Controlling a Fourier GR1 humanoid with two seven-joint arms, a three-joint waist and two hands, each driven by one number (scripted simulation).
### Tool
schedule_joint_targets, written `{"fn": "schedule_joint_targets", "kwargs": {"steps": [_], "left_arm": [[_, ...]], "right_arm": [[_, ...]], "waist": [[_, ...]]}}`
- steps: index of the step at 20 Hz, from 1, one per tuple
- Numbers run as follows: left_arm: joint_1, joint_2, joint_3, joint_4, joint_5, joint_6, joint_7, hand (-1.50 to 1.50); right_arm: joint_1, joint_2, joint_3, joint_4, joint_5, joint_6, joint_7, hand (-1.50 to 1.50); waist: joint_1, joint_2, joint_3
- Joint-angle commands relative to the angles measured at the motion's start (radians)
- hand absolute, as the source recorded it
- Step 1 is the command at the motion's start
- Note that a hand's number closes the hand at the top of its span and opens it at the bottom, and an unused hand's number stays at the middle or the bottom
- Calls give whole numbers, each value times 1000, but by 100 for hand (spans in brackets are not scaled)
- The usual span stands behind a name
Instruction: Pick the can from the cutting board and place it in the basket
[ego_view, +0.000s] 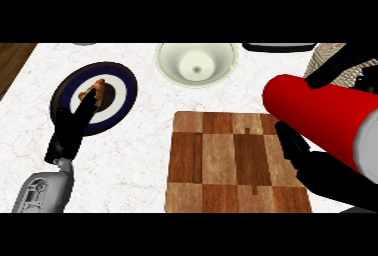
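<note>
The pick-up looks done, and the placing remains. The red can (317, 112) is off the cutting board (236, 162) and rides in the right hand (325, 170), lying tilted on its side above the board's right edge, with its grey end cap toward the view's right edge. The black fingers curl round it: one shows below the can over the board's right side, and more reach over its top near the upper right. No part of the can touches the board, whose wooden face shows bare.

The basket (325, 55) appears only as a sliver of woven wall at the top right corner, mostly hidden behind the can and the fingers, so its opening cannot be judged from here. The can sits near it but not yet over it, as far as this view tells. What is left, by this reading, is a short carry toward that corner, a lowering into the basket, and the release.

The left hand (74, 127) rests at the view's left with its fingers straight and pointing up, over the edge of a dark blue plate (122, 82) that holds a small brown item (100, 92). It carries nothing. A pale bowl (197, 62) stands on the white tabletop (140, 165) beyond the board, apart from the can's likely path.
</note>
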Motion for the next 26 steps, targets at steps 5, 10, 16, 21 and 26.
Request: {"fn": "schedule_joint_targets", "kwargs": {"steps": [5,10,16,21,26], "left_arm": [[14,-17,-14,-28,-11,14,12,0],[13,14,21,-1,7,-2,-21,0],[-24,29,28,-15,33,-37,23,0],[-9,32,35,24,30,-42,-12,0],[30,13,8,-36,19,-40,-1,0]], "right_arm": [[-163,-282,-122,208,-8,195,56,150],[-105,-480,-191,336,6,289,-86,150],[-55,-644,-255,539,57,260,-304,150],[17,-730,-328,665,72,172,-509,150],[99,-761,-332,793,76,91,-740,150]], "waist": [[-3,-1,0],[-11,5,1],[7,9,2],[7,8,2],[12,8,2]]}}
